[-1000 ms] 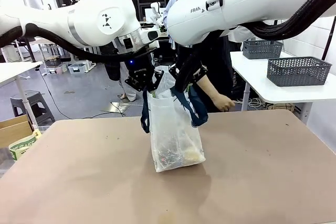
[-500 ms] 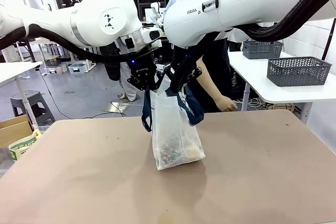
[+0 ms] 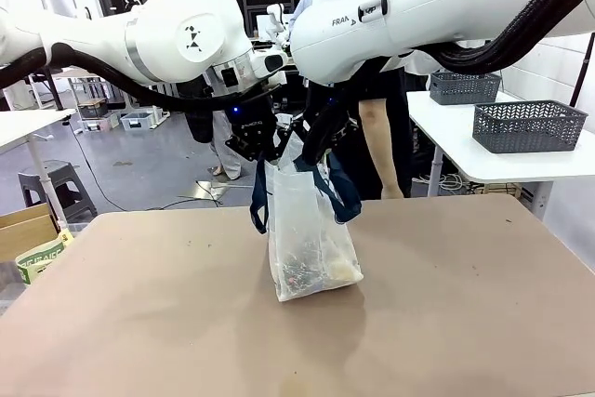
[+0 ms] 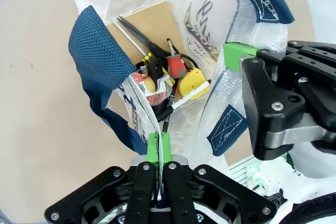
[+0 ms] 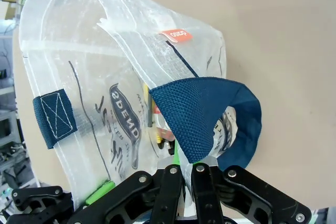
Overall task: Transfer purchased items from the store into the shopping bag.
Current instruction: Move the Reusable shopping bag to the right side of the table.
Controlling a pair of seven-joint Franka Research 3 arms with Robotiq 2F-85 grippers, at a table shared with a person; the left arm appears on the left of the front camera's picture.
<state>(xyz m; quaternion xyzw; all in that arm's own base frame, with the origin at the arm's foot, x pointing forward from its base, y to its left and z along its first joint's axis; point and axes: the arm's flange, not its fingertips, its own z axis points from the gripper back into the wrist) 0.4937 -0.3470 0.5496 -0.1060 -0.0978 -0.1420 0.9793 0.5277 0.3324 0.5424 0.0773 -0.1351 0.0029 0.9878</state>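
On the desk (image 3: pixel 139 304), the shopping bag (image 3: pixel 307 230) stands upright, mouth spread. The left tool (image 4: pixel 159 148) and right tool (image 5: pixel 185 165) are each clamped on its rim. With purchased items (image 4: pixel 168 74) at the bottom, its thin film looks soft, slippery and light; the blue straps (image 4: pixel 100 45) seem the firmer hold.

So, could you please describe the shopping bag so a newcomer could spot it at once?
At the middle of the brown table stands the shopping bag, its rim pinched by the left pincer and the right pincer. Unlike the dark lattice baskets on the white table behind, it is translucent whitish plastic with navy strap handles.
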